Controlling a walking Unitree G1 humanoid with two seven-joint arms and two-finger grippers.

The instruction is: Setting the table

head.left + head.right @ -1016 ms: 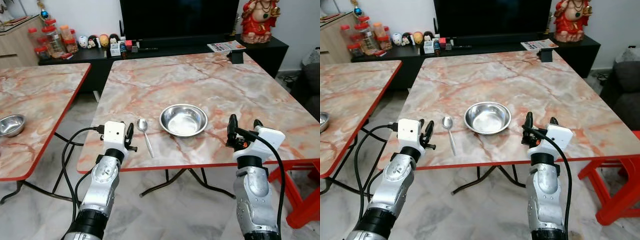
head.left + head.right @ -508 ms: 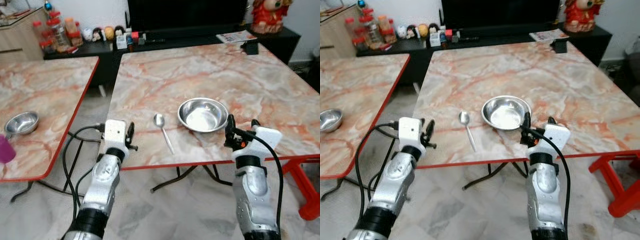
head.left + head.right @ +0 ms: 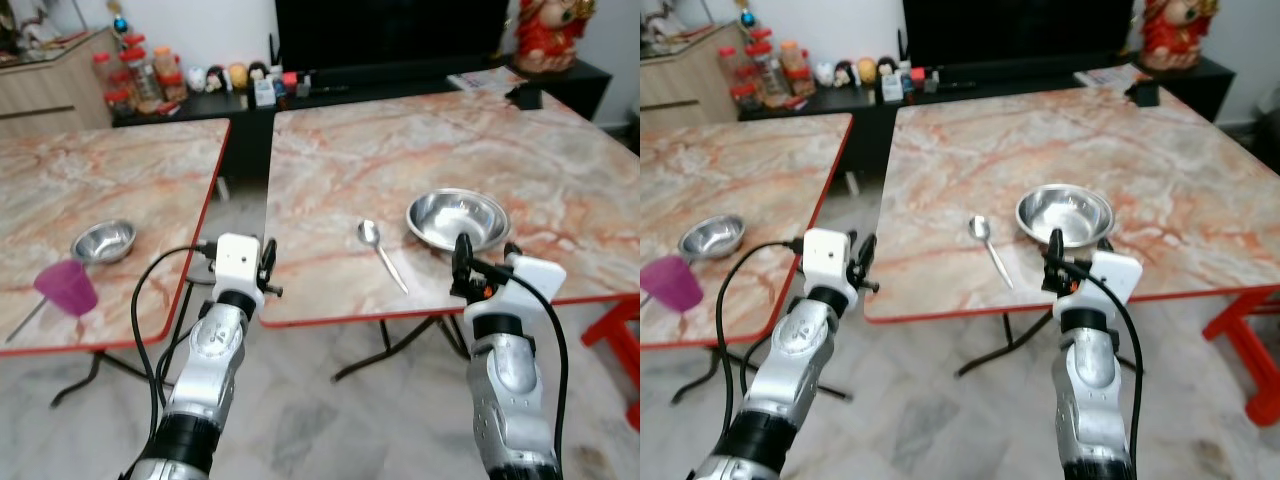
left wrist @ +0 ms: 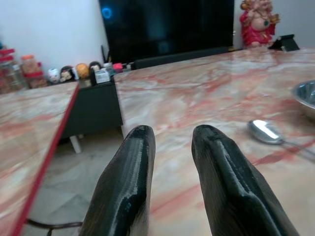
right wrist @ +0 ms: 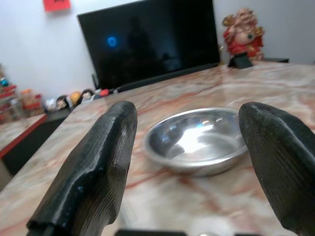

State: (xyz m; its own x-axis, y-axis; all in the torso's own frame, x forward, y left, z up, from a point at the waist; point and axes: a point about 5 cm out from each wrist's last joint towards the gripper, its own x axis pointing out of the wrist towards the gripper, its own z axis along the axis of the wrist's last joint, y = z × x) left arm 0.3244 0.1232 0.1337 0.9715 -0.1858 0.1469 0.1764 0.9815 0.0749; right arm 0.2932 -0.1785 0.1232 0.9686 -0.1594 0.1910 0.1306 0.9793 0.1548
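**Bowl and spoon laid out, both grippers hanging at the table edge with nothing in them**

One place is basically laid: a steel bowl [image 3: 458, 217] sits just ahead of the right gripper [image 3: 484, 258], and a spoon [image 3: 381, 252] lies beside it, off toward the left gripper [image 3: 265, 268], head pointing away from the robot. My read is the spoon went next to the bowl on purpose, close but not touching, like you'd do for one diner.

The right gripper has its fingers spread wide and holds nothing. In the wrist view the bowl sits right between the two black fingers [image 5: 93, 169], a little beyond the tips. The left gripper is at the near corner of the same table, fingers only a small gap apart, nothing between them. The spoon is ahead of it and off to its right.

Further left of the left gripper there's a second table [image 3: 90, 180] with another steel bowl [image 3: 103, 240] and a purple cup [image 3: 66, 286] near its front edge, well apart from either gripper. I'd guess those are next.

Both tables have pinkish marble-look tops with red edging, and the main table [image 3: 420, 150] stands on folding metal legs over a pale marbled floor. Behind are a low black TV unit [image 3: 300, 90] with a big dark screen, jars and small figurines, plus a red statue [image 3: 545, 35].
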